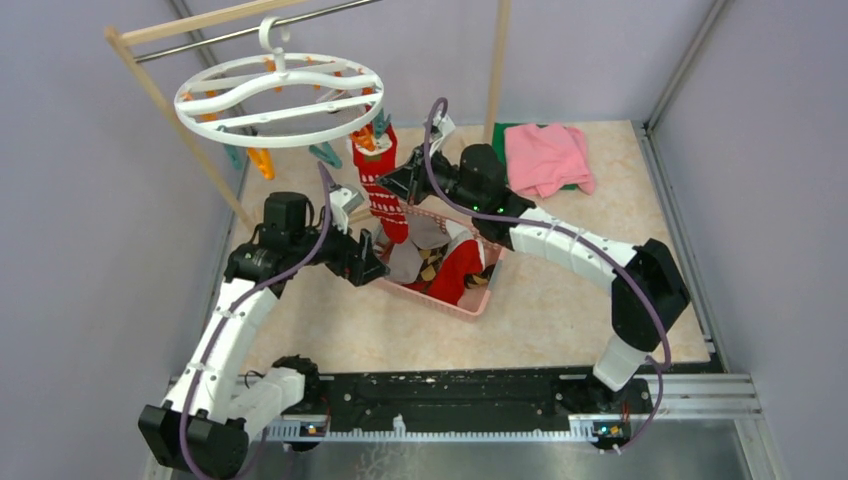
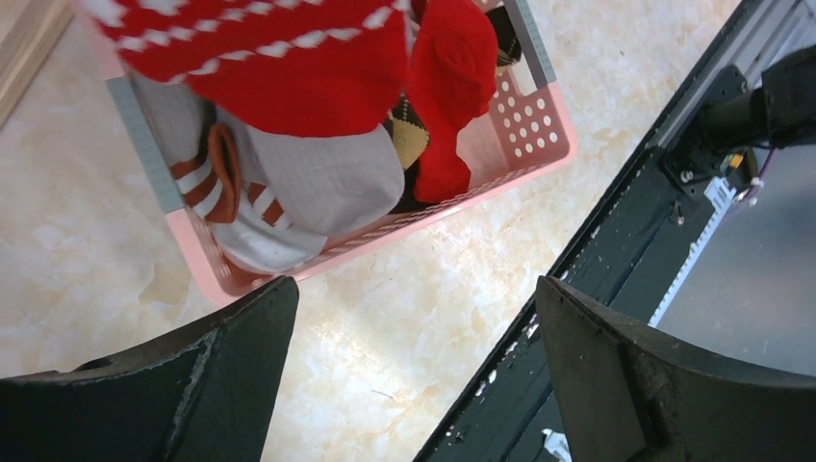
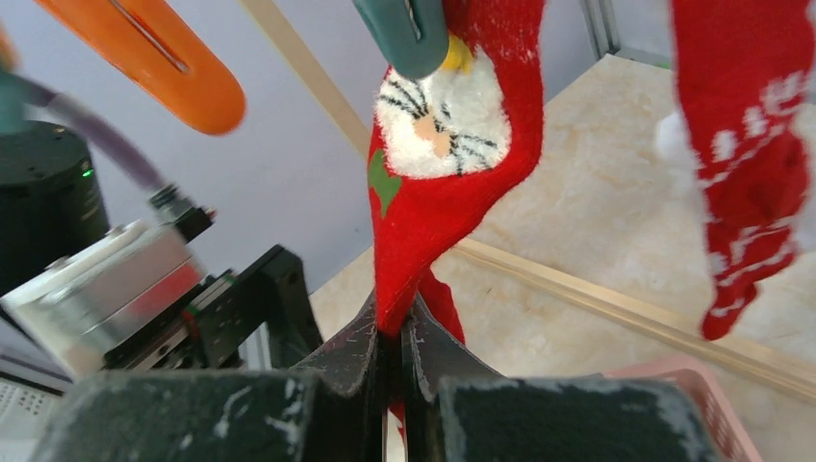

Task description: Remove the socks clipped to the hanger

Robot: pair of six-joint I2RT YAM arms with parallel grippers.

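The white oval hanger (image 1: 280,100) hangs from the rack bar at the back left, with orange and teal clips under it. A red Santa sock (image 3: 443,183) hangs from a teal clip (image 3: 409,34). My right gripper (image 3: 396,322) is shut on its lower part; it also shows in the top view (image 1: 393,185). A second red sock with white pattern (image 3: 751,144) hangs to the right of it. My left gripper (image 2: 416,289) is open and empty, just left of the pink basket (image 2: 539,164). The basket holds grey (image 2: 327,173), red (image 2: 452,87) and argyle (image 2: 409,135) socks.
The wooden-framed rack (image 1: 180,120) with its metal bar stands at the back left. A folded pink cloth (image 1: 545,155) lies on a green cloth (image 1: 500,135) at the back right. An empty orange clip (image 3: 159,58) dangles left of the Santa sock. The black base rail (image 1: 450,400) runs along the near edge.
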